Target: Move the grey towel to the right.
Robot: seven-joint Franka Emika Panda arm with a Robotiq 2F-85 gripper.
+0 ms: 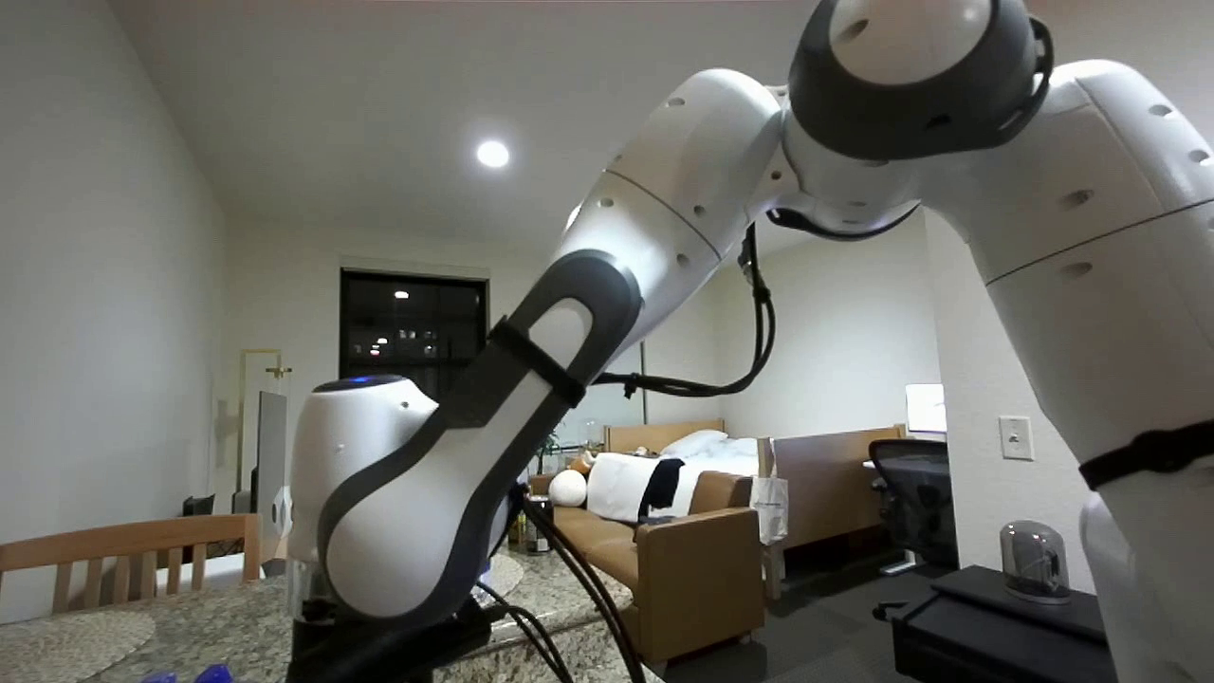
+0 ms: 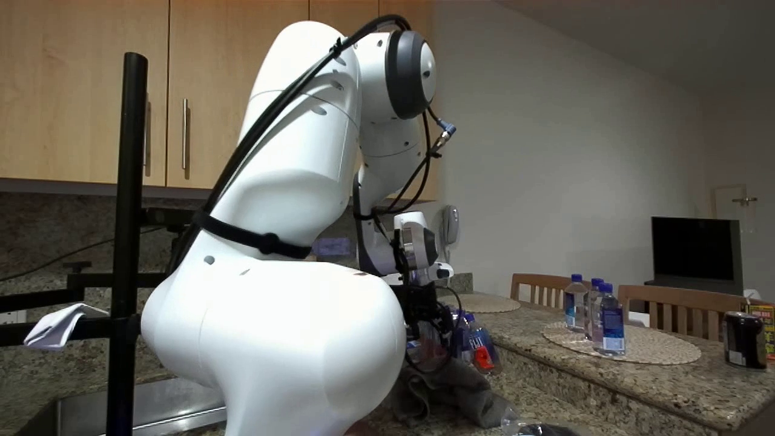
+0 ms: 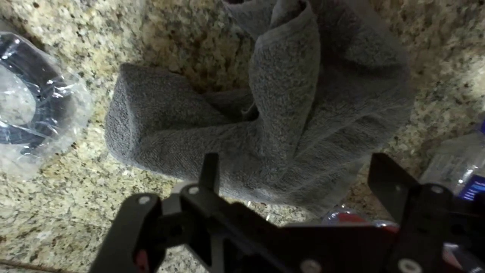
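Your gripper [image 3: 294,161] stands spread wide, holding nothing; the grey towel [image 3: 282,125] lies crumpled on the counter [image 3: 170,38]. Likely all your work remains: grip it, shift it right, let go.

Grey towel [image 3: 265,144], fuzzy, crumpled in 1 loose heap on speckled counter [image 3: 94,193], partly rolled over itself.

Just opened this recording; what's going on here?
A white robot arm with dark grey trim is poised over a crumpled grey cloth towel lying on a speckled granite counter. Its black two-fingered end effector is open above the towel, not yet gripping it; whether they touch is unclear. In the wrist view, a dark ring-shaped item in clear plastic lies left of the towel.
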